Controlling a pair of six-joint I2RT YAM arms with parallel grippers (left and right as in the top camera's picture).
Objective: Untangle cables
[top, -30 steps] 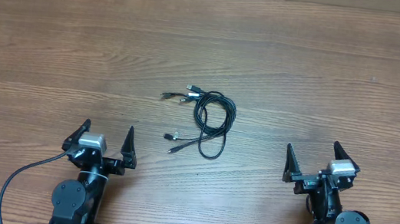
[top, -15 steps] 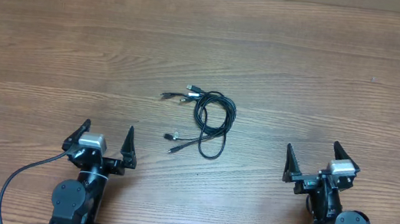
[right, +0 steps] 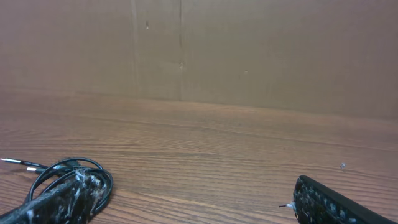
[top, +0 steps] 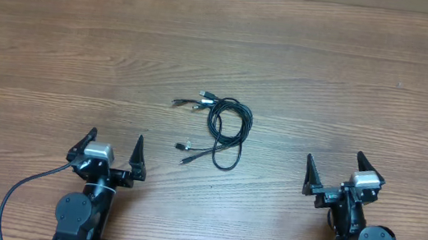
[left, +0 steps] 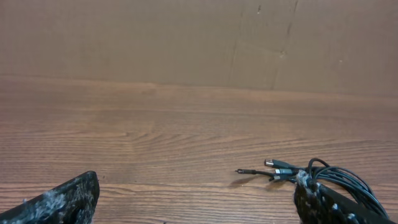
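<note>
Nothing has moved, so the left fingers (top: 137, 153) and the right fingers (top: 308, 172) are spread wide and empty, and the tangled cables (top: 221, 129) lie on the desk (top: 385, 76) ahead, between both pairs, not yet touched.

Wood-grain table (top: 305, 57); plain brown backdrop (right: 249, 50), perhaps cardboard.

My brown wood-grain counter (top: 367, 90) runs back to a plain brown cardboard-looking wall (left: 155, 37), lit pretty evenly.
</note>
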